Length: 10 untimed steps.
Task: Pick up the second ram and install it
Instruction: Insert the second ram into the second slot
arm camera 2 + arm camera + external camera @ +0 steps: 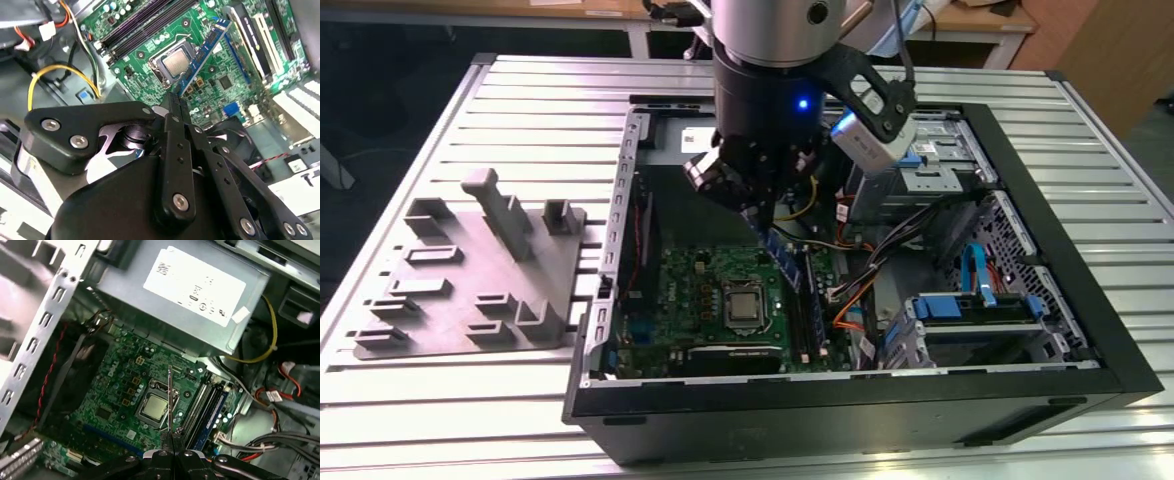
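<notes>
Hand point(175, 97) grips the memory stick point(205, 50) by one end above the motherboard point(687, 285), at 1 o'clock from the processor point(744, 305) in the exterior view.

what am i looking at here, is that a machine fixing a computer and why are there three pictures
This is a robot arm working inside an open computer case that lies on a slatted metal table. The exterior view comes from a camera off the arm; the two wrist views come from cameras riding on the arm, looking past its gripper. The gripper is clamped on the second ram, a thin blue memory stick, held above the green motherboard. A grey fixture tray sits on the table beside the case.
</notes>
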Available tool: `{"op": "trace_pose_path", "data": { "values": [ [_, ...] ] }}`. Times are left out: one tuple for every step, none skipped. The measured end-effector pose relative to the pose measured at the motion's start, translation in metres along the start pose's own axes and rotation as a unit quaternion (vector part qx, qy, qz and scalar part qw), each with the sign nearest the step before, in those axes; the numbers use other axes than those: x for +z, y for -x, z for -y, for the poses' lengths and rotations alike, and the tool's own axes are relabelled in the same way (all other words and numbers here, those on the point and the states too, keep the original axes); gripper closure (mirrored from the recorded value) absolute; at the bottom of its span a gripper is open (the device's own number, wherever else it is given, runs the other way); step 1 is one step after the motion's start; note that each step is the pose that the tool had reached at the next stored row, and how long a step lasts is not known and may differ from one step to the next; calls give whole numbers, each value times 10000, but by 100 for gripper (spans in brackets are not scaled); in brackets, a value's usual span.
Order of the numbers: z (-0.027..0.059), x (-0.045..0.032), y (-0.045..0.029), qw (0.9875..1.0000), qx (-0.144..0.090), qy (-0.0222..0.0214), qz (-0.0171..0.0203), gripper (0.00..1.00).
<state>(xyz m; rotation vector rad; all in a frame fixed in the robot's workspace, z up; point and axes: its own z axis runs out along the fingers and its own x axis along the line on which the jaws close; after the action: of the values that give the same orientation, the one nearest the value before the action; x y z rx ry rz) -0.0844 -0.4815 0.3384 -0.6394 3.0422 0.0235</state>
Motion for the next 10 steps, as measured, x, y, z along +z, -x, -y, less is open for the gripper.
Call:
{"op": "trace_pose_path", "data": {
  "values": [
    [0,2,0,10000,89,-3,1,89],
    [0,3,0,9998,179,-7,1,89],
    [0,5,0,9996,277,-10,2,89],
    [0,7,0,9993,367,-13,3,89],
    [0,9,0,9990,457,-16,4,89],
    [0,10,0,9985,546,-19,4,89],
    [0,12,0,9980,634,-22,5,89],
    [0,14,-1,9974,725,-26,6,89],
    [0,16,-1,9967,816,-29,6,89],
    [0,18,-1,9958,910,-32,7,89]
  ]
}}
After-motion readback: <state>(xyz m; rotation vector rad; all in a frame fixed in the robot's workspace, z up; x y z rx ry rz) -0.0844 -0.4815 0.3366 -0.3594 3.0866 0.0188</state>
